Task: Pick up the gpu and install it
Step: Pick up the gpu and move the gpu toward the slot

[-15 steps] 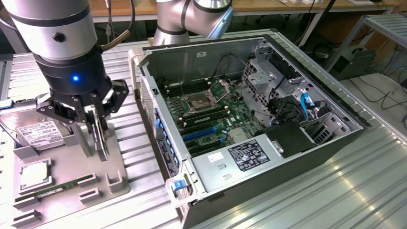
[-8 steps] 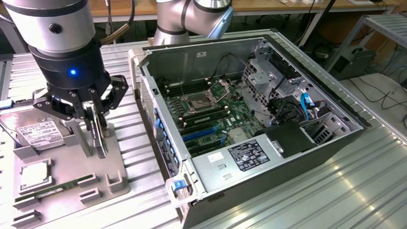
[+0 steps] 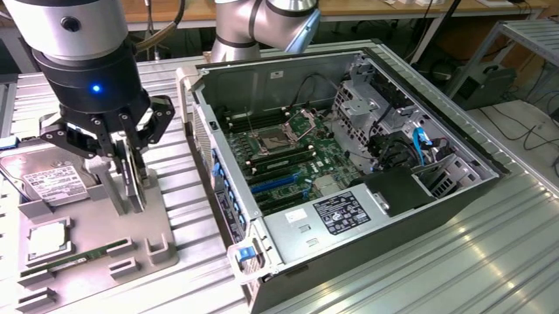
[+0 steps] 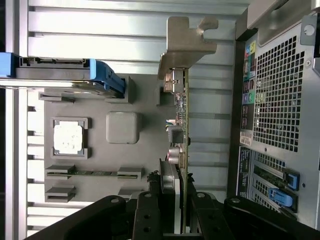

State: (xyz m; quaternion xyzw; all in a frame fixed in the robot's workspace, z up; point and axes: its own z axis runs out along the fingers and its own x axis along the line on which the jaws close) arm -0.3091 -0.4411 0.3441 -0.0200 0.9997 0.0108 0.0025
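- black gripper (image 3: 125, 157) is pinching the thin dark silver-bracketed gpu card (image 3: 135, 186), which stands on edge
- open black pc case (image 3: 262, 85) lies toward the exterior view's right, card's length parallel to its near wall

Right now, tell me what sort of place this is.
Probably a robotics lab bench for PC assembly: an open computer case, a grey parts tray with a hard drive, and a robot gripper holding the gpu.
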